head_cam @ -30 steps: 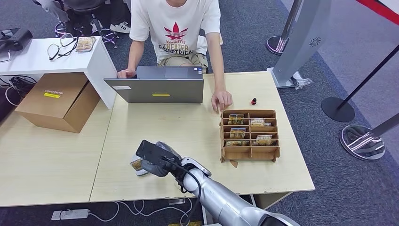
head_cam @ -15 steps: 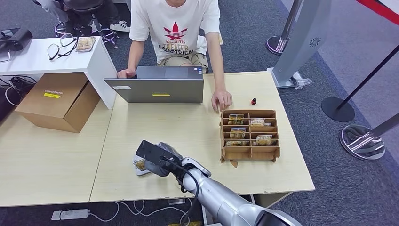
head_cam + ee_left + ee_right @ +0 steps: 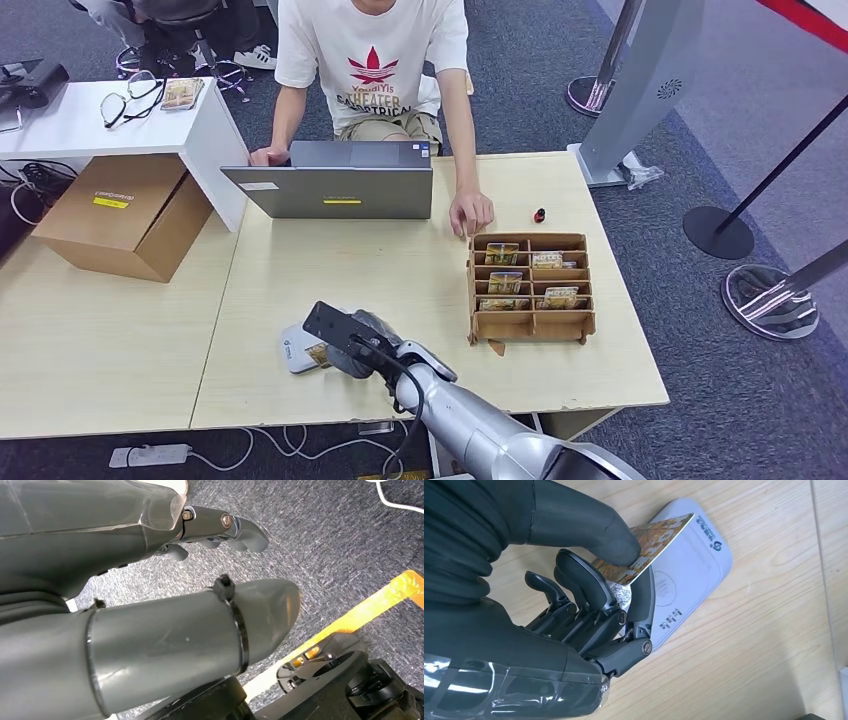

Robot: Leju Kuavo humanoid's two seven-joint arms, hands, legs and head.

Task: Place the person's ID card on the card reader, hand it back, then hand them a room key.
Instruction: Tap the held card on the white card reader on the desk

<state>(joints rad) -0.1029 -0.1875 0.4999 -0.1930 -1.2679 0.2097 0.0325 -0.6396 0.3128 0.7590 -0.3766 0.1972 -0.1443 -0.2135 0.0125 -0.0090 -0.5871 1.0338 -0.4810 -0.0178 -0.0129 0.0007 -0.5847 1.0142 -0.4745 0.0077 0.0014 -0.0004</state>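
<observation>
My right hand point(image 3: 352, 345) is low over the near part of the table, pinching the orange patterned ID card point(image 3: 651, 545) between thumb and fingers. The card is tilted above the pale grey card reader point(image 3: 691, 575), whose corner shows beside the hand point(image 3: 293, 350). My left hand point(image 3: 215, 527) hangs over grey carpet with its fingers curled and nothing in them. A cardboard rack point(image 3: 531, 287) with several room key cards stands at the right of the table. The person point(image 3: 372, 60) sits at the far side, one hand point(image 3: 470, 212) resting by the rack.
A grey laptop point(image 3: 335, 180) stands open at the table's far edge. A small red and black object point(image 3: 539, 215) lies beyond the rack. A cardboard box point(image 3: 120, 212) and a white side table point(image 3: 90, 125) with glasses are at the left. Stanchions stand at the right.
My right hand has drawn to the right with the ID card still in it, uncovering more of the card reader. The person and the rack have not moved.
</observation>
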